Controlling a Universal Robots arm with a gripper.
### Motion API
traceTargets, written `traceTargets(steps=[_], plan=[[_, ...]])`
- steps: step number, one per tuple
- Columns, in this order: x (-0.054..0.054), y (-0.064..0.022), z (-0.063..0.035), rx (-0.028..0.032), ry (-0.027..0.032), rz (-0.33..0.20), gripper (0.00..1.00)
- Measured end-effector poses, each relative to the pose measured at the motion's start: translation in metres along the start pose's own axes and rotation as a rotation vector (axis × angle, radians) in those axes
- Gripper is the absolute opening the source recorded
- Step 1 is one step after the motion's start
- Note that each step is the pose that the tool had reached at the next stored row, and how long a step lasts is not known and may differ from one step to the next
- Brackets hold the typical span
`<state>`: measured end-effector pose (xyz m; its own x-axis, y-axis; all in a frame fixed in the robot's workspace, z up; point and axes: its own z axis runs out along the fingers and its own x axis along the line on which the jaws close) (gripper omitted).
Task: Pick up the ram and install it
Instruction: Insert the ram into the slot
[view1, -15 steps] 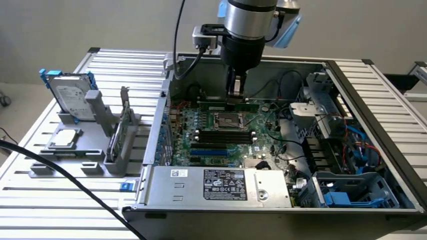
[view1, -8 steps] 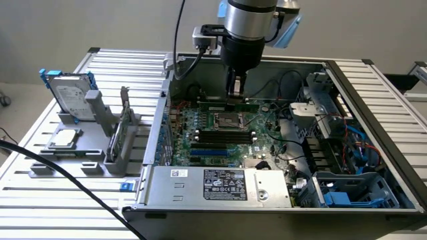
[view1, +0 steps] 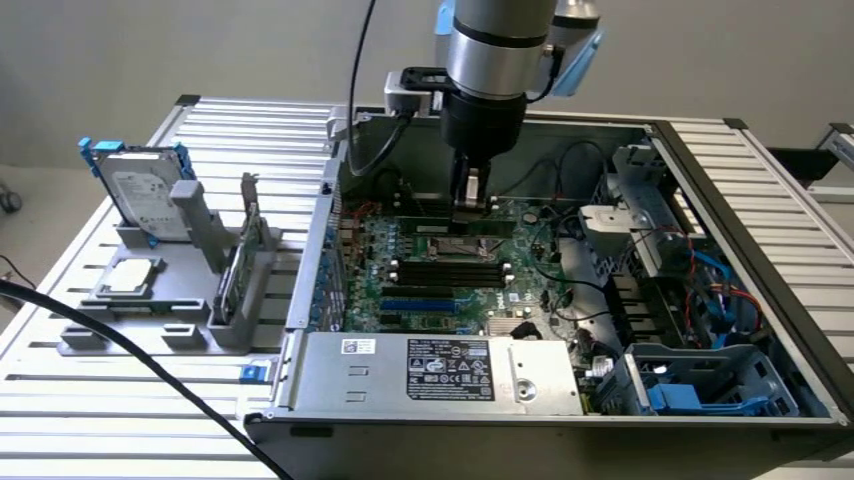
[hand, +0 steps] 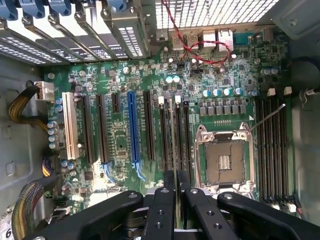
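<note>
— How is your pincer standing?

— Your pincer (hand: 172, 176) is nearly pressed together. Its black fingers (hand: 160, 210) pinch the slim, dark-green circuit-board ram (hand: 173, 150) across its flat faces, so from the wrist you look straight down its thin edge.

— And where does that put the ram?

— Inside the open grey metal computer case (view1: 320, 250). In the exterior view the ram (view1: 441, 225) hangs level under the pincer (view1: 470, 205), over the green motherboard (hand: 120, 140). It is lined up along the long black memory slots (hand: 182, 135), just beside the square silver processor socket (hand: 224, 160).

— So how far along are you?

— By my reading the pick-up is done: the ram is off the slatted aluminium surface (view1: 107, 440) and within the case. The installing is left. The ram looks to be above the slots, not pushed home, and the white latches (hand: 161, 99) at the slot ends show no stick clipped in. Whether its lower edge touches a slot, I cannot tell.
</note>
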<state>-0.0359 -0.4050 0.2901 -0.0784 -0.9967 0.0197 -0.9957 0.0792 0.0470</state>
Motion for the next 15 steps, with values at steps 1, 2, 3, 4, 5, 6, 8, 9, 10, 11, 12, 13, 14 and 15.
traceTargets(steps=[1,2,3,4,5,6,8,9,10,11,12,13,14,15], plan=[[0.001,-0.0001,0.0019,0.0000,0.0000,0.000,0.14],[0.001,-0.0002,0.0037,0.0000,0.0000,0.000,0.14],[0.002,-0.0002,0.0055,0.0000,0.0000,0.000,0.14],[0.003,-0.0003,0.0074,0.0001,-0.0002,0.000,0.14],[0.003,-0.0004,0.0092,0.0000,-0.0002,0.000,0.14],[0.004,-0.0004,0.0111,0.0000,-0.0001,0.000,0.14],[0.005,-0.0006,0.0147,0.0000,0.0000,0.000,0.14],[0.005,-0.0006,0.0165,0.0000,0.0000,0.000,0.14],[0.005,-0.0007,0.0184,0.0000,-0.0001,0.000,0.14],[0.005,-0.0008,0.0202,0.0000,-0.0001,0.000,0.14],[0.005,-0.0009,0.0219,0.0000,0.0000,0.000,0.14],[0.005,-0.0010,0.0237,0.0000,0.0000,0.000,0.14],[0.004,-0.0011,0.0256,0.0001,-0.0001,0.000,0.14],[0.004,-0.0012,0.0275,0.0000,-0.0002,0.000,0.14]])
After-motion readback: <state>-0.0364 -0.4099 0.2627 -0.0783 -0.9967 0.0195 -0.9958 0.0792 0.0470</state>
